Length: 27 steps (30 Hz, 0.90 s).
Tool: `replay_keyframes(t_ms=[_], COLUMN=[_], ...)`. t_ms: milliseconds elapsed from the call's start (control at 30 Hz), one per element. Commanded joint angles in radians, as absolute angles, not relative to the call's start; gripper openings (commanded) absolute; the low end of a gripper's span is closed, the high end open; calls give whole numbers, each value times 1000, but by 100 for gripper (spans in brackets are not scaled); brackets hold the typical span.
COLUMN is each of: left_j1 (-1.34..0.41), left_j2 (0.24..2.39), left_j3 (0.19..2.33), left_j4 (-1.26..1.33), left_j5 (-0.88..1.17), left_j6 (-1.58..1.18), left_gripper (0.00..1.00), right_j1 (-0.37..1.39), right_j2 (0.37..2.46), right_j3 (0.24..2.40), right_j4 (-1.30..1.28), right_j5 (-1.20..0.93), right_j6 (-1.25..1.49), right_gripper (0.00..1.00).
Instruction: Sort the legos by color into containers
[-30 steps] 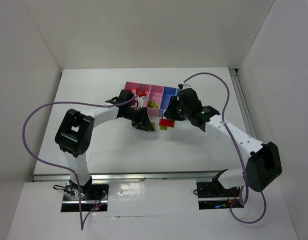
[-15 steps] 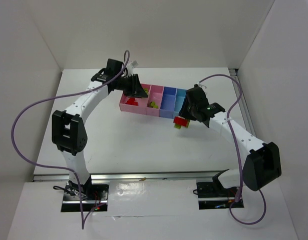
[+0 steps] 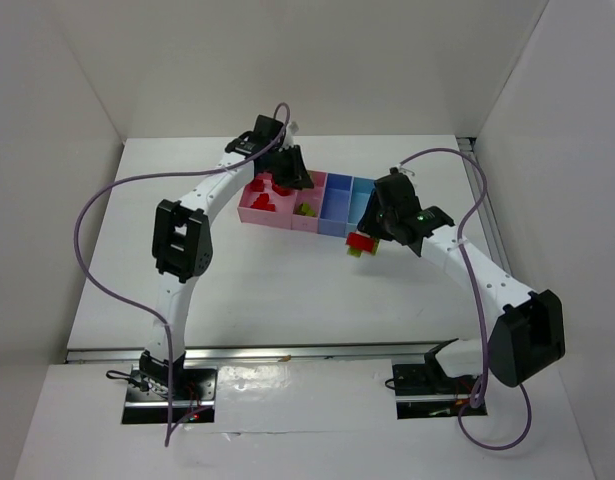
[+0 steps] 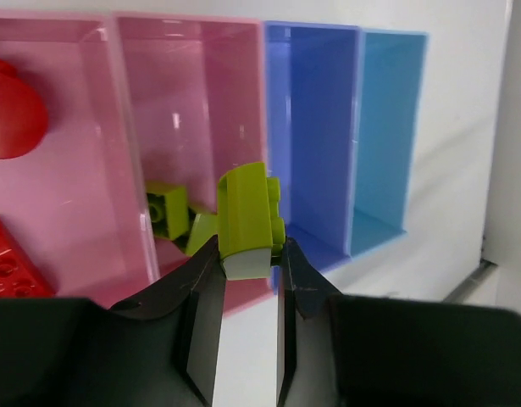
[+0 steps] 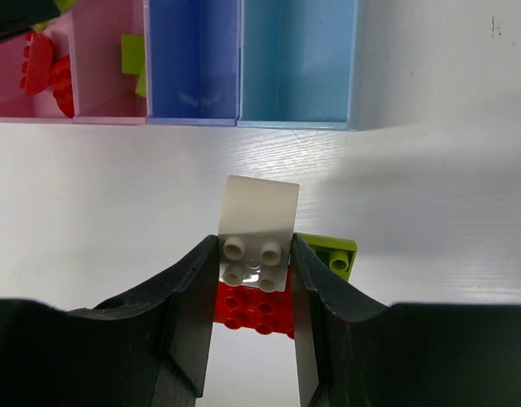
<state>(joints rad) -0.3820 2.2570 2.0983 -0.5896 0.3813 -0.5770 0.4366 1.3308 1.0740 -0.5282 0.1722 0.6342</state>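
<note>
Above the white table (image 3: 287, 290), between white walls (image 3: 287, 60), left gripper (image 4: 243, 254) pinches a yellow-green lego (image 4: 246, 212); right gripper (image 5: 253, 259) pinches a red-and-white lego (image 5: 258, 212).

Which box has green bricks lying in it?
The narrower pink bin, right beside the blue bin: yellow-green bricks lie inside. The wide pink bin holds red bricks; the blue and the light blue bin show none.
</note>
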Motion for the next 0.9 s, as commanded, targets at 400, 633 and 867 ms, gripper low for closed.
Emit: replay_keyframes(t_ms=[400,633,867], left_j1=[-403,-423,-511], left_j2=[2205,1993,1871], left_j3=[2109,1810,1554], left_j4=[-640,-534,-338], left_j5=[351,739,894], left_j6=[-557,-445,-454], left_gripper=[80,84,89], right_j1=[430,430,420], right_j2=[1276,1285,1295], right_j3=[1075,1065,1055], right_j4=[-528,-518,-476], right_j5=[146,131,75], right_j6=[632,650,660], right_gripper=[17,17,17])
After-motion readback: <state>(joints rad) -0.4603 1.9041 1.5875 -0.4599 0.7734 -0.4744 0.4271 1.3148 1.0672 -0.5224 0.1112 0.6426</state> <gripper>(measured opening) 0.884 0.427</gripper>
